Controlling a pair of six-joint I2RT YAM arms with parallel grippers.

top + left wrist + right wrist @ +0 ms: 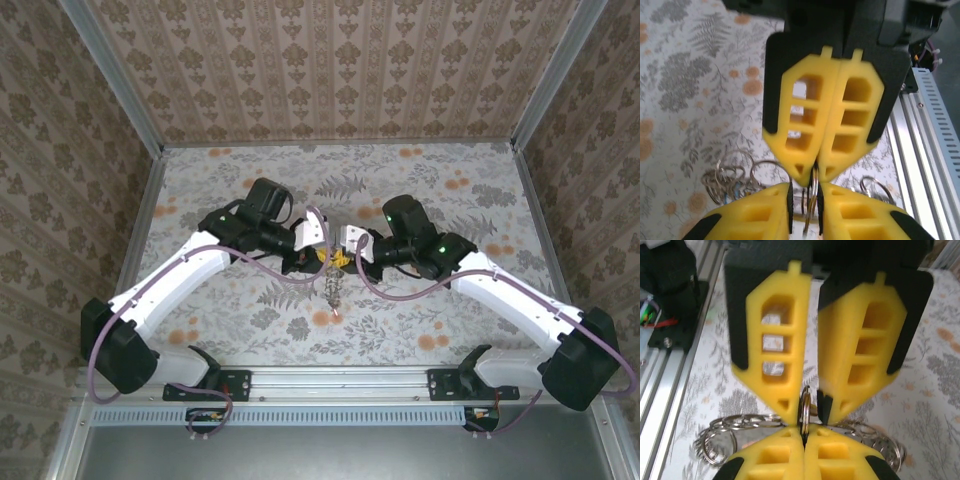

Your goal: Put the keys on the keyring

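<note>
Both grippers meet tip to tip above the middle of the table, the left gripper (pixel 322 252) facing the right gripper (pixel 346 256). Between them stands the keyring (pixel 812 200), a thin silvery ring seen edge-on. In the right wrist view my right gripper (pixel 803 429) is shut on the keyring (pixel 804 405). The left gripper (pixel 805 186) straddles the same ring, and its jaws stand slightly apart with a gap beside the ring. A bunch of keys (pixel 333 290) and smaller rings (pixel 732 177) dangles below, its lower end reddish. The single keys are too blurred to tell apart.
More loose silvery rings (pixel 725 435) hang on either side of the fingers. The aluminium rail (pixel 930 125) runs along the near table edge. Patterned walls (pixel 330 60) enclose the floral tabletop (pixel 450 200) at the back and sides.
</note>
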